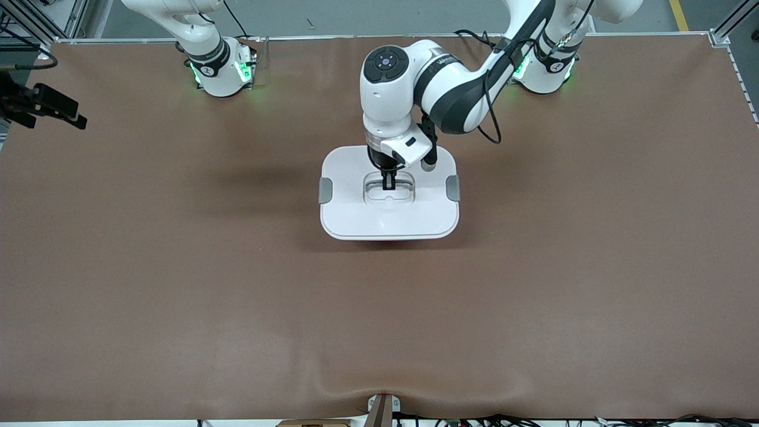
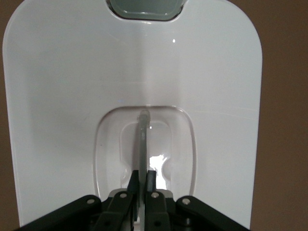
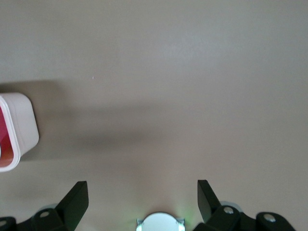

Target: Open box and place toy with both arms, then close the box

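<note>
The left gripper (image 1: 388, 182) is clenched on the thin handle (image 2: 143, 144) of the lid (image 1: 356, 219), held over mid-table; this stiff, light, slick plastic is best taken there, while the right gripper (image 3: 142, 198) waits, released.

Your only obstacles at table centre are the box (image 1: 389, 204) and the left arm (image 1: 450, 95) over its lid; bare table (image 1: 178, 267) surrounds them.

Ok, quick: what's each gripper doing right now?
Left gripper: shut on the lid handle in the middle of the white lid.
Right gripper: open, holding nothing, waiting over bare table at the right arm's end.
</note>
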You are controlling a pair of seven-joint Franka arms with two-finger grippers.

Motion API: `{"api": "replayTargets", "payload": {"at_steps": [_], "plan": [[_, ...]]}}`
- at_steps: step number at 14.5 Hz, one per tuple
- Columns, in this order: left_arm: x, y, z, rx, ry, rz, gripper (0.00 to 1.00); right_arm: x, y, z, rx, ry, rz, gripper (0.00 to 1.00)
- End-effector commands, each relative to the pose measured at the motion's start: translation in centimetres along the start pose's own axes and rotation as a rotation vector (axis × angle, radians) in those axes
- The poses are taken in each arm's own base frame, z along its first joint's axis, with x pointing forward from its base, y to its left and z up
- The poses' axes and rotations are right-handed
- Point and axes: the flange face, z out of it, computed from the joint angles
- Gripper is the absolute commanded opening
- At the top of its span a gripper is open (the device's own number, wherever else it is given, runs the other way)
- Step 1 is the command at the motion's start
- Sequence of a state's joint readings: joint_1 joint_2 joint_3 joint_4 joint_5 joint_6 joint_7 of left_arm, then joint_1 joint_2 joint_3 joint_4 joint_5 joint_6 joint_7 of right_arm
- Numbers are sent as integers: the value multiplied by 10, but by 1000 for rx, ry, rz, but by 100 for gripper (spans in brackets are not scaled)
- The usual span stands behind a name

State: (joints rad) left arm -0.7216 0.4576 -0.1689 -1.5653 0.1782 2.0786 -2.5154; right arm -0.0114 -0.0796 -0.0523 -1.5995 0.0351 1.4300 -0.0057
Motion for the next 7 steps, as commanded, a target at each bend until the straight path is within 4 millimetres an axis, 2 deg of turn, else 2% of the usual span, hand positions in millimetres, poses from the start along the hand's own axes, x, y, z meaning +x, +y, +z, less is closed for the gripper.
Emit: {"api": "replayTargets", "payload": {"at_steps": [1,7], "plan": [[-3,-6,7,-13,22,5,0,5,-4,9,-2,-2,-3,100],[-3,-7,7,-26,7,-38,0,6,3,2,-11,20,-87,100]]}}
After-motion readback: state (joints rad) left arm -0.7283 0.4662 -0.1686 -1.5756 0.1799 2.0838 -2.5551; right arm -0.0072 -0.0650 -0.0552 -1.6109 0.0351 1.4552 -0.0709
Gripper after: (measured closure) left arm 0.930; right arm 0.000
